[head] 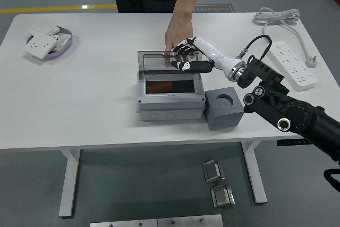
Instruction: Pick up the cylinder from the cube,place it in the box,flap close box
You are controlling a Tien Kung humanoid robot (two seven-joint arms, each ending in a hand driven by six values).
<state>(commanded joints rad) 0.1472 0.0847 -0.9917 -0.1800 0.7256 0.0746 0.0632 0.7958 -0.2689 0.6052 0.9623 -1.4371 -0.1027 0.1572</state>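
Right arm: enters from the lower right, black links bent at the elbow, white forearm reaching toward the box (170,91).
Right hand (189,57): at the box's far right corner, against the raised lid; fingers extended, holding nothing.
Person's hand (175,38): behind the box, fingertips down at the lid's top edge.
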